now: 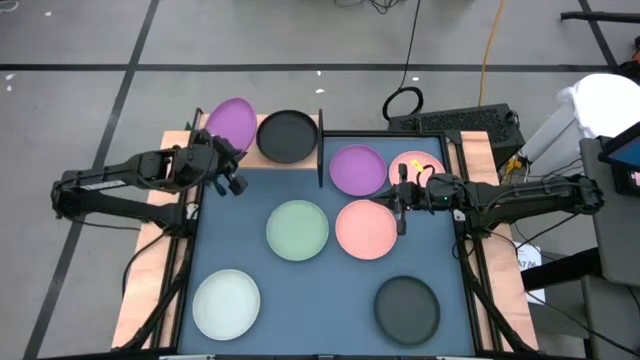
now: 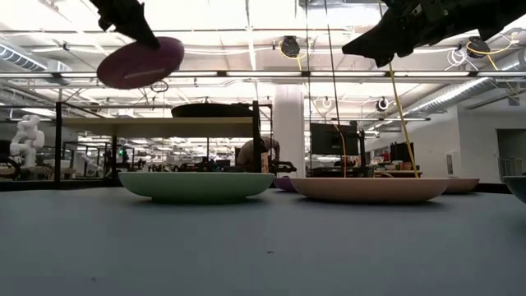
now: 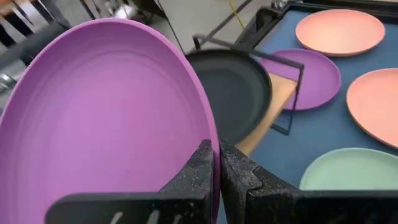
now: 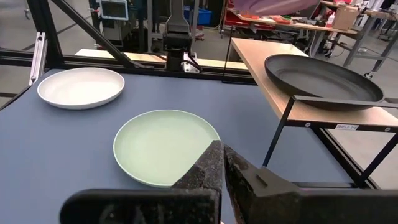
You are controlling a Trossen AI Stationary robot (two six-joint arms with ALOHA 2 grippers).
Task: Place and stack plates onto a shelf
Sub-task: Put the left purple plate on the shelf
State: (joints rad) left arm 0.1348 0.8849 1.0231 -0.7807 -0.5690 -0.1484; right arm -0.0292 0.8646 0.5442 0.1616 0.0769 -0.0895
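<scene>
Only black plate (image 1: 288,135) on shelf (image 1: 309,158)

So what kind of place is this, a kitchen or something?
More likely a robotics lab or workshop than a kitchen: a big open hall with ceiling light strips, a white humanoid robot in the background, and cables and a keyboard on the floor.

— Where are your arms?
— Your left gripper (image 1: 232,172) is raised high at the far left, jaws clamped together. Your right gripper (image 1: 399,205) hangs raised over mid-right, jaws closed with nothing between them.
</scene>
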